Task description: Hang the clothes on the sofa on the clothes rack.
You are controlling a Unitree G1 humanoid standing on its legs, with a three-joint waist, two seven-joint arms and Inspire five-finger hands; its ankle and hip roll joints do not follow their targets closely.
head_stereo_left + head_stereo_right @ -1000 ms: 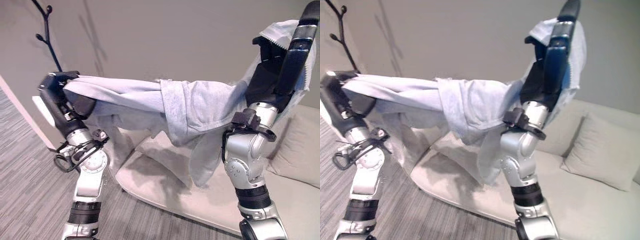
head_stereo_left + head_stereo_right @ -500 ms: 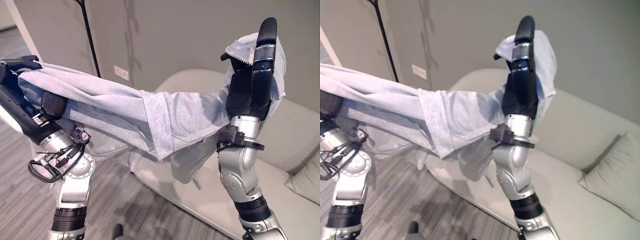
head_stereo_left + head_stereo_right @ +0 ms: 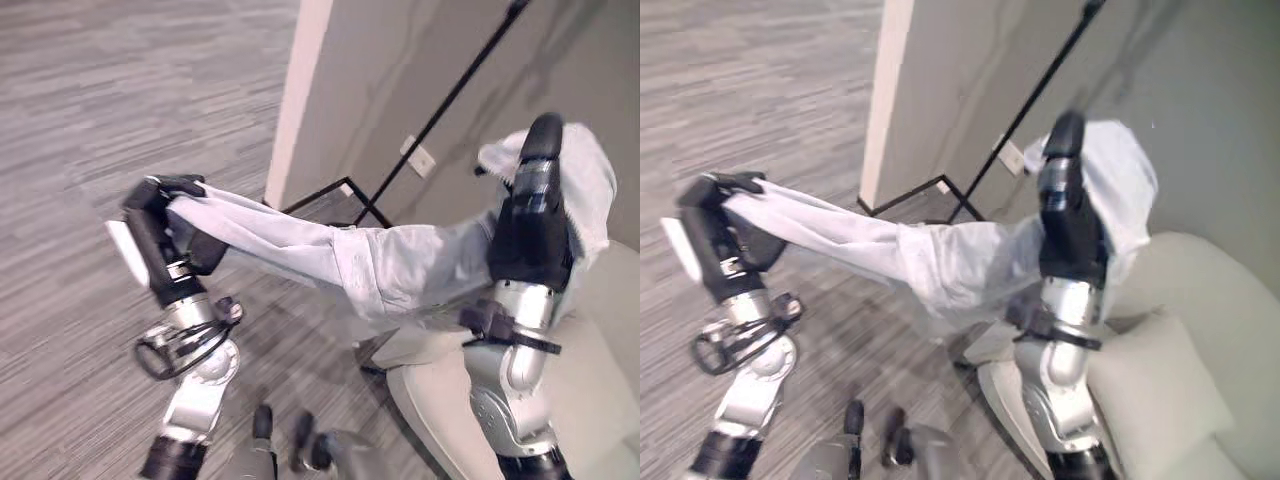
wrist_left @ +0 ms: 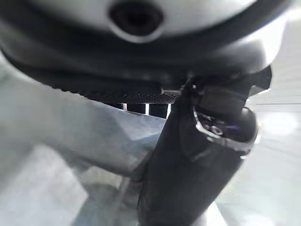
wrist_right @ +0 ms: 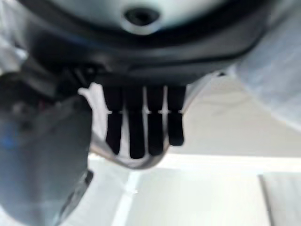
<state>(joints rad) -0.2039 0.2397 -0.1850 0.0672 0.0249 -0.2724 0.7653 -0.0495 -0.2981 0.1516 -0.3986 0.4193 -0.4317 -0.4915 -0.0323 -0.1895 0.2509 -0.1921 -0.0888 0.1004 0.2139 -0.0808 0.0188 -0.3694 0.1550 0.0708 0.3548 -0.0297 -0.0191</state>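
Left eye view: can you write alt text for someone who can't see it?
A pale grey garment stretches between the robot's raised left hand and right hand, held above the grey carpet. A black clothes rack leans behind it, the sofa at lower right.

Grey striped carpet (image 3: pixel 90 120), beige wall (image 3: pixel 400 70), wall socket (image 3: pixel 421 158)

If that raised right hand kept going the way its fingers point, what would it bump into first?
Probably the grey garment draped over the right hand itself; beyond that cloth likely the grey wall, though depth is unclear.
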